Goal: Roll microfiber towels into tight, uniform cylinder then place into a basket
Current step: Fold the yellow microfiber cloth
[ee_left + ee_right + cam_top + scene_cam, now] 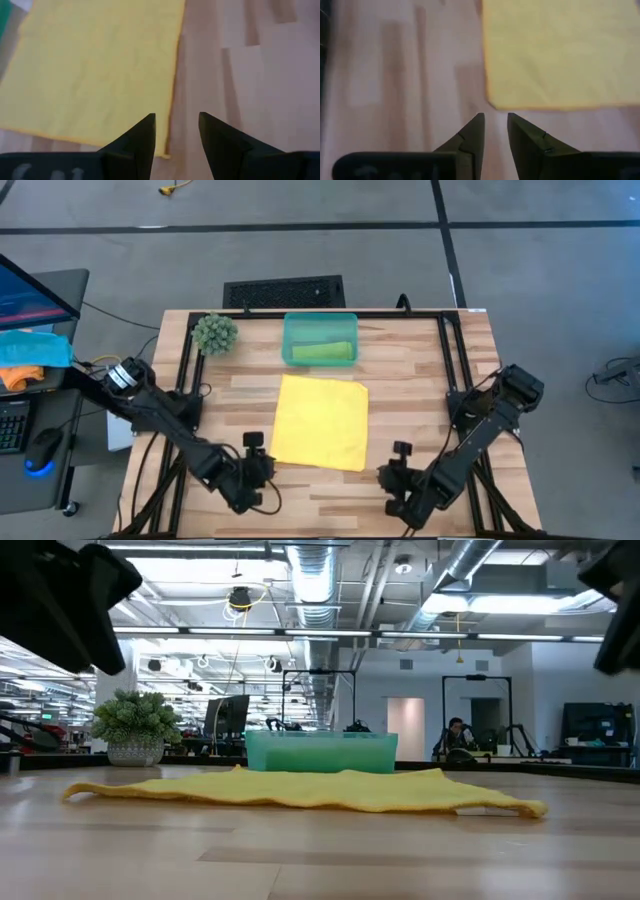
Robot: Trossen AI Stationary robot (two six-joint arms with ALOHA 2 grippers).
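The yellow towel (320, 420) lies spread flat on the wooden table, in the middle; it also shows in the low view (300, 790). The teal basket (290, 340) stands behind it at the far edge, with the rolled lime green towel (322, 352) inside. My left gripper (176, 117) is open, raised above the towel's near left corner (167, 154). My right gripper (495, 116) is open by a narrow gap, raised just right of the towel's near right corner (491, 104). Both hang high in the low view, left gripper (60, 600) and right gripper (620, 600).
A round green spiky plant ball (214, 333) stands at the far left of the table. Black frame rails (180, 370) run along the table's left, right and far sides. Blue and orange cloths (30, 355) lie on a desk off the table's left.
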